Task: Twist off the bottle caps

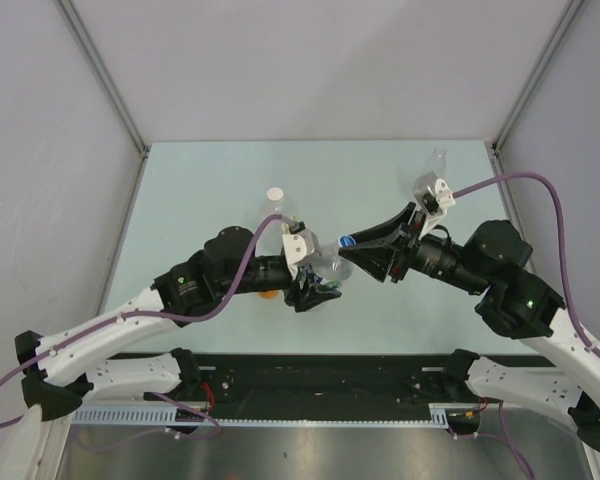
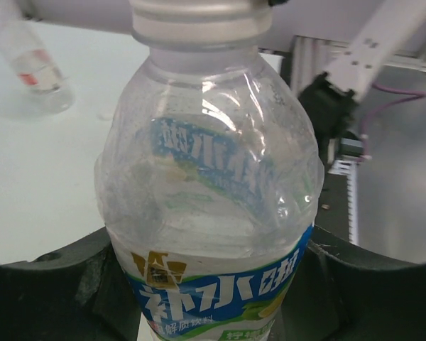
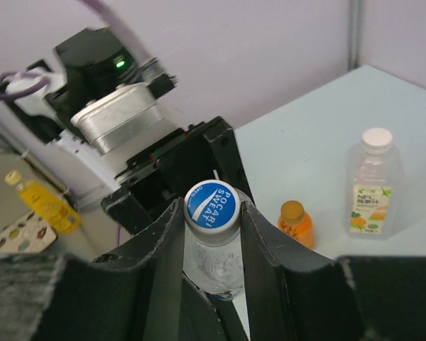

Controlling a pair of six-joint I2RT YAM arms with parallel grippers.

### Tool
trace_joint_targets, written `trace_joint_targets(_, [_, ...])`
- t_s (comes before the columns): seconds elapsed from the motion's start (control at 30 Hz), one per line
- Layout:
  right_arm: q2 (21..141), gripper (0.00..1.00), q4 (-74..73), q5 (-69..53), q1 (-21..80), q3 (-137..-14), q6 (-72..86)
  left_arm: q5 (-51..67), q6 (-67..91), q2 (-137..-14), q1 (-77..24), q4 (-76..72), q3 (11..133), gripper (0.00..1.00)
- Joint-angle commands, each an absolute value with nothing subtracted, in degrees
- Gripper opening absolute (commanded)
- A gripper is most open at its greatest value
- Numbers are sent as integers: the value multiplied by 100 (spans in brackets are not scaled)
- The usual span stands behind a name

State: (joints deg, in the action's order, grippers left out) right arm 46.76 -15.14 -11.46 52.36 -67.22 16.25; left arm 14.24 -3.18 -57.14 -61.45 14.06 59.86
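A clear bottle with a blue label (image 2: 213, 277) is held off the table, my left gripper (image 2: 209, 291) shut on its body, black fingers (image 2: 64, 284) pressing either side. Its blue cap with white lettering (image 3: 211, 204) points toward my right gripper (image 3: 211, 213), which is shut on the cap, one pad against each side. In the top view the two grippers meet at the table's middle, left (image 1: 315, 285) and right (image 1: 352, 245). A larger clear bottle with a white cap (image 1: 275, 195) and yellow label (image 3: 371, 199) stands upright behind the left arm. A slim clear bottle (image 1: 436, 163) stands at the back right.
A small orange bottle (image 3: 296, 222) with an orange cap stands on the table just below the held bottle, mostly hidden by the left wrist in the top view. Grey walls close the table at the back and both sides. The arms' base rail (image 1: 320, 385) runs along the near edge.
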Motion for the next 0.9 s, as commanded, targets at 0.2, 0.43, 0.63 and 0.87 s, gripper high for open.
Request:
trace_joint_targets(0.2, [4245,0,-1512,-3601,4878,-6609,738,5307,263,-5677,-5564,1081,6538,0])
trace_joint_targets(0.43, [4219,0,-1354,-5069,4544,-6609,659,6389,579,-5853,-5397,740,6574,0])
trace_joint_targets(0.63, [4210,0,-1055,-6116,4175,-6609,826,6960,878,-5783,-5282,256,6407,0])
trace_joint_targets(0.87, [4315,0,-747,-6890,4078,-6609,923,7163,1090,-5766,-5273,26,6302,0])
